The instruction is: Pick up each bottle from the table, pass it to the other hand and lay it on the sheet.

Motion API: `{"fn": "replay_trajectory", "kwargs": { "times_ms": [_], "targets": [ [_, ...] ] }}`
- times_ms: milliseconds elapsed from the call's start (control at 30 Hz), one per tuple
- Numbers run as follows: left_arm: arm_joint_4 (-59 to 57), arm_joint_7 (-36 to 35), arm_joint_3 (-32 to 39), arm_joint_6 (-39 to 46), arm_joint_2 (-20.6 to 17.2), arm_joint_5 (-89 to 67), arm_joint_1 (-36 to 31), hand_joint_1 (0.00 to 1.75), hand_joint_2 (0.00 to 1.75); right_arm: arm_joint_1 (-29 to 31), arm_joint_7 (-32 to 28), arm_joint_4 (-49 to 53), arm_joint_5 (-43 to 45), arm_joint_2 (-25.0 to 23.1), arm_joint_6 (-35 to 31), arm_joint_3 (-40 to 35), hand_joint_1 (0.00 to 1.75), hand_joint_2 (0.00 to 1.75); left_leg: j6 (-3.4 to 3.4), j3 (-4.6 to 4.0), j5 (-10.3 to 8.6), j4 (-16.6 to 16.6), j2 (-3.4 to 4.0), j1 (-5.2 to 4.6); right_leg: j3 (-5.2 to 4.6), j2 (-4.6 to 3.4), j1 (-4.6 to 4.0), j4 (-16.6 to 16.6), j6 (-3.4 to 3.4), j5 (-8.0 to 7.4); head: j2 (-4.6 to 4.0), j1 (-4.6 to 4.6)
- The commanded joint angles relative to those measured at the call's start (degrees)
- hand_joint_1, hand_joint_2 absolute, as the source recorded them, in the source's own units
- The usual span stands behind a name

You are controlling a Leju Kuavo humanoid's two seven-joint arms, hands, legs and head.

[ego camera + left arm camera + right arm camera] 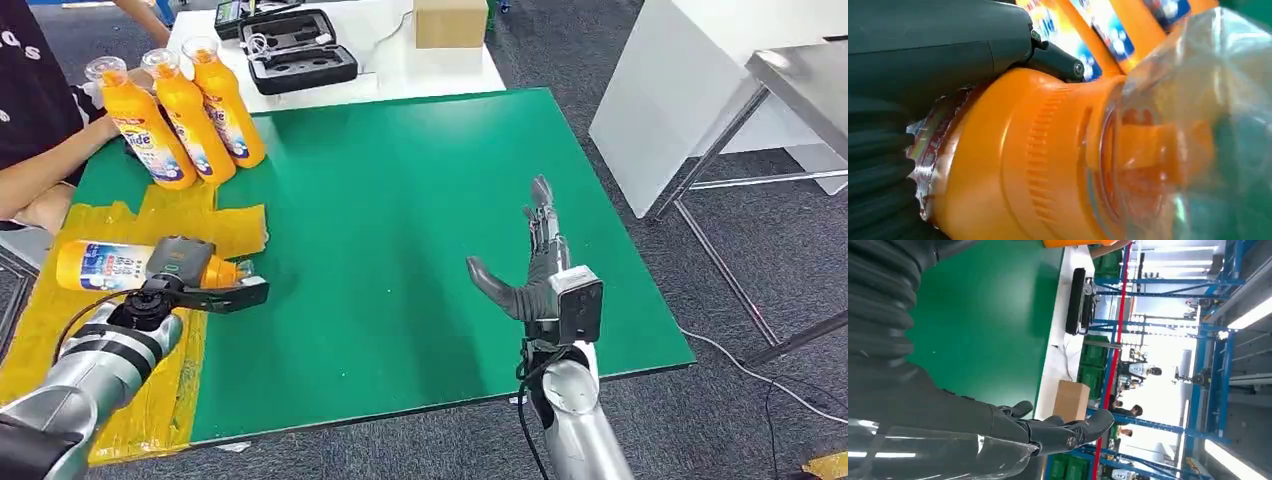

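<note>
Fingers of your left hand grip a bottle lying sideways over the yellow sheet. Your right hand hovers empty, fingers spread, above the green desk. Three bottles stand nearby.

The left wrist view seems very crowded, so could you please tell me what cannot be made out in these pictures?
- Left wrist view: the left hand and the held bottle sit so close that the bottle's label is hidden and its clear cap blurs.
- Head view: the left hand's fingers under that bottle are hidden by it.
- Head view: print on the three standing bottles is too small to read.
- Head view: the person is cut off by the edge.
</note>
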State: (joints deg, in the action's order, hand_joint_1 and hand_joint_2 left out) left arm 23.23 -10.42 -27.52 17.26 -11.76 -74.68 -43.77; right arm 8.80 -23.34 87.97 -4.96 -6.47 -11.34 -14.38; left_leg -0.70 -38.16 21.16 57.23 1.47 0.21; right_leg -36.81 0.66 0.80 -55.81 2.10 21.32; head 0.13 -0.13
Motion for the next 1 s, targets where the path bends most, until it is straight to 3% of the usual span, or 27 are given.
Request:
{"fn": "replay_trajectory", "kwargs": {
  "times_ms": [33, 200, 233, 267, 400, 767, 900, 1000],
  "targets": [
    [-5.6, 3.0, 6.1, -1.4, 2.2, 4.8, 2.3, 1.75, 1.75, 0.2, 1.0, -1.4, -0.5, 0.5, 0.4, 0.5, 0.00, 1.75, 0.05, 0.70, 0.30, 0.0, -0.07, 0.04, 0.67, -0.12, 0.00, 0.0, -0.11, 0.26, 0.00, 0.00],
    [-5.2, 3.6, 7.6, -1.4, 2.6, 5.9, 2.6, 1.75, 1.75, 0.4, 1.2, -1.8, -0.5, 0.5, 0.5, 0.4, 0.00, 1.75, 0.05, 0.56, 0.13, -0.1, -0.10, 0.00, 0.58, -0.04, 0.02, 0.1, -0.06, 0.15, 0.00, 0.00],
    [-4.8, 4.6, 9.7, -0.2, 3.1, 7.3, 3.1, 0.14, 1.75, 0.4, 1.4, -2.1, -0.6, 0.5, 0.5, 0.2, 0.00, 1.75, 0.05, 0.62, 0.16, 0.0, -0.09, 0.02, 0.63, -0.08, 0.00, 0.1, -0.06, 0.16, 0.00, 0.00],
    [-4.4, 5.1, 10.6, 1.0, 3.3, 8.0, 3.4, 0.00, 1.75, 0.5, 1.4, -2.3, -0.7, 0.5, 0.5, 0.1, 0.00, 1.75, 0.06, 0.76, 0.21, -0.1, -0.09, 0.02, 0.77, -0.12, 0.01, 0.1, -0.09, 0.20, 0.00, -0.02],
    [-2.4, 11.4, 17.5, 7.5, 4.3, 14.6, 4.1, 0.00, 1.75, 1.0, 1.6, -4.3, -1.0, 0.8, 0.2, -1.1, 0.00, 1.75, 0.04, 0.76, 0.14, -0.1, -0.12, 0.01, 0.77, -0.05, 0.02, 0.1, -0.06, 0.15, 0.00, -0.02],
    [0.6, 18.9, 22.7, 7.4, 5.7, 21.6, 5.7, 0.00, 1.75, 1.4, 1.9, -6.7, 0.0, 1.1, -0.1, -1.9, 0.00, 1.75, 0.06, 0.80, 0.18, 0.0, -0.23, 0.06, 0.85, 0.04, -0.03, 0.0, -0.08, 0.22, 0.00, 0.00],
    [5.7, 31.2, 29.2, -4.7, 7.7, 37.7, 7.6, 0.00, 1.75, 1.7, 2.0, -8.4, 0.4, 1.7, 0.0, -2.7, 0.00, 1.75, 0.03, 0.65, 0.12, 0.0, -0.18, 0.05, 0.70, 0.03, -0.03, 0.0, -0.06, 0.16, 0.00, 0.00],
    [10.5, 33.1, 28.9, -7.8, 8.0, 42.3, 9.7, 0.00, 1.75, 1.9, 1.5, -9.1, 0.7, 1.8, -0.4, -3.1, 0.00, 1.75, 0.04, 0.70, 0.14, 0.0, -0.15, 0.05, 0.74, -0.02, -0.02, 0.1, -0.06, 0.16, 0.00, 0.00]
  ]
}}
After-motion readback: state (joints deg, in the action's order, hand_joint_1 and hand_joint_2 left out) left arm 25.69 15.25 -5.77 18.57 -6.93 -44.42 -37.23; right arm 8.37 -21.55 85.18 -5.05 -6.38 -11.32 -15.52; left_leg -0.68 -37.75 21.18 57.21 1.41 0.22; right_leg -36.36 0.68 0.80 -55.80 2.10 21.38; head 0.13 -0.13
